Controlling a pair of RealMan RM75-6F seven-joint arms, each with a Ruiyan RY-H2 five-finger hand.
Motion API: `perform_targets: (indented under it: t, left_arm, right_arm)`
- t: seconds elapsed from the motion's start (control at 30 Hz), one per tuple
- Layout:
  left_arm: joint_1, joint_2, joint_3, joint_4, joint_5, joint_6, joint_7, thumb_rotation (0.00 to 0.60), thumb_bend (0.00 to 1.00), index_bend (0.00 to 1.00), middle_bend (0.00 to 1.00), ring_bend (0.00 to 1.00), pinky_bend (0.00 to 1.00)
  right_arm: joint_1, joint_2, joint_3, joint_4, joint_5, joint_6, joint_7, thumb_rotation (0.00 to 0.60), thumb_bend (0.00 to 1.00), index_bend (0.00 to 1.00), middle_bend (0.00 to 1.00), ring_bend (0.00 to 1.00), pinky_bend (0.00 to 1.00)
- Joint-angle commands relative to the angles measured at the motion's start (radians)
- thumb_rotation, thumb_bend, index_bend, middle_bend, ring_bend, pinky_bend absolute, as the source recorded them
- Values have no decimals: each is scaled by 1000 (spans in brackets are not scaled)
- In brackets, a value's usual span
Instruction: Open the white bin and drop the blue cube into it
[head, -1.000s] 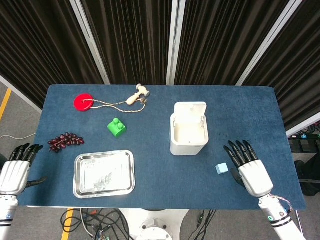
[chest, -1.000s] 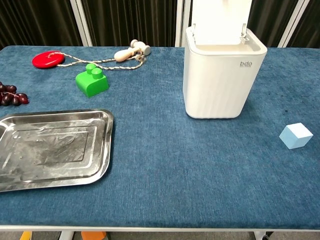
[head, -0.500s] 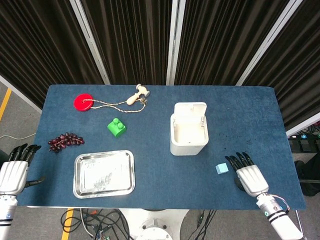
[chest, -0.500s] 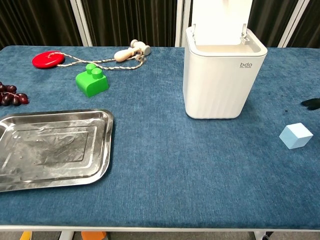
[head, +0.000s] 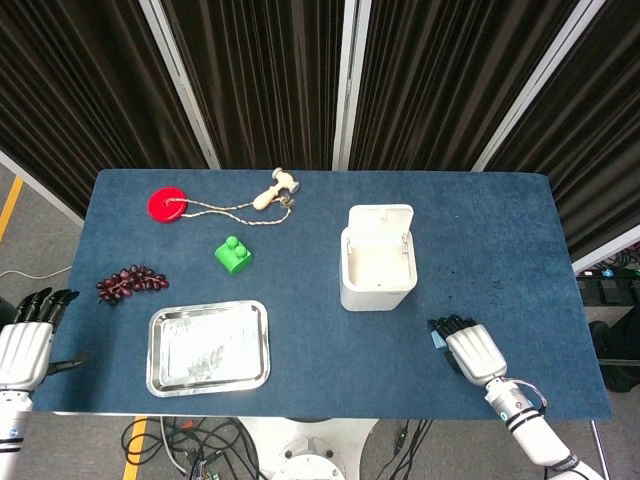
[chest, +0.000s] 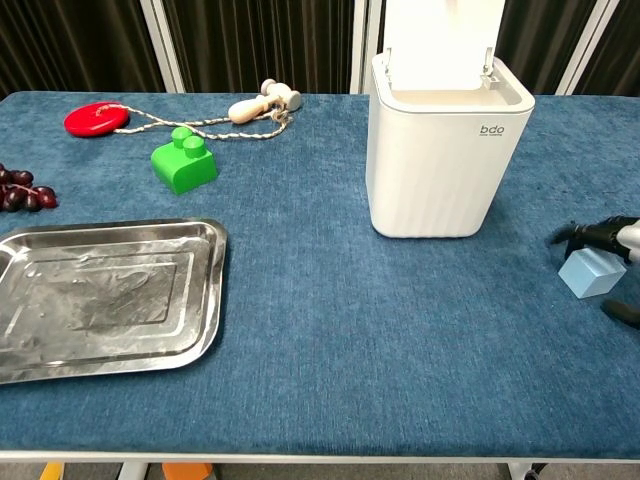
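The white bin (head: 378, 272) (chest: 445, 150) stands right of the table's middle, its lid (head: 380, 218) (chest: 443, 35) tipped up at the back and its inside showing bare. The light blue cube (chest: 590, 272) lies on the cloth to the bin's front right. In the head view only a sliver of the cube (head: 437, 339) shows from under the fingers. My right hand (head: 468, 350) (chest: 612, 240) is down at table level around the cube, fingers spread across its top and the thumb in front of it; no grip shows. My left hand (head: 25, 345) hangs open beyond the table's left edge.
A steel tray (head: 208, 346) (chest: 100, 300) lies at the front left. Behind it are a green brick (head: 233, 254) (chest: 183, 160), dark grapes (head: 130, 281) (chest: 20, 190) and a red disc (head: 167, 204) (chest: 95, 118) tied by cord to a wooden handle (head: 272, 190).
My right hand has come down to table level, from above and beside the cube to around it. The left hand has stayed in place. Bin and cube have not moved.
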Motion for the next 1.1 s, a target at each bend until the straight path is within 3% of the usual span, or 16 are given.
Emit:
perform_targets:
  t: [0.03,0.2,0.33,0.53,0.73,0.8,0.87,0.93,1.0,1.1]
  left_arm:
    - [-1,-1,1,2,1,-2,-1,600,42,151,138,73,115]
    - [-1,-2,2,5,2,-4,-3,600,42,151,138,73,115]
    - [1,-2,3,4,3,0,-5,600,41,151,138,73,115]
    - [0,-3,4,0,9,1,3,600,41,151,138,73,115]
    - [1,2,4,-7,13,7,11,600,41,151,138,73,115]
    - [2,4,2,-8,11,9,8,600,41,151,138,73,115]
    - [3,5,2,-7,10,9,5,600,41,151,138,73,115]
    - [4,5,1,-4,8,9,1,600,41,151,138,73,115]
    - [5,5,1,-2,7,9,-5,600,41,151,138,73,115]
    - [5,5,1,2,7,8,-11,600,41,151,138,73,115]
  right_arm:
    - [-5,-21,2,18,-21,30,7,600,341,482,492,441,604]
    - [-20,-37,6,48,-66,101,32,600,341,670,610,553,700]
    - [-20,-5,22,6,-104,159,70,600,341,703,633,574,719]
    - [25,70,120,-137,-198,282,57,600,333,701,633,572,718]
    - [132,51,258,-217,-144,225,-53,600,317,693,632,571,711]
    - [174,16,296,-207,-89,176,-101,600,303,643,615,554,660]
    - [210,-10,318,-192,-30,119,-140,600,272,534,521,458,539]
    - [245,-22,334,-197,67,42,-219,600,191,209,235,158,226]
    - [269,-24,345,-229,132,5,-278,600,99,15,39,5,25]
    - [274,-28,343,-250,110,29,-247,600,19,0,0,0,0]
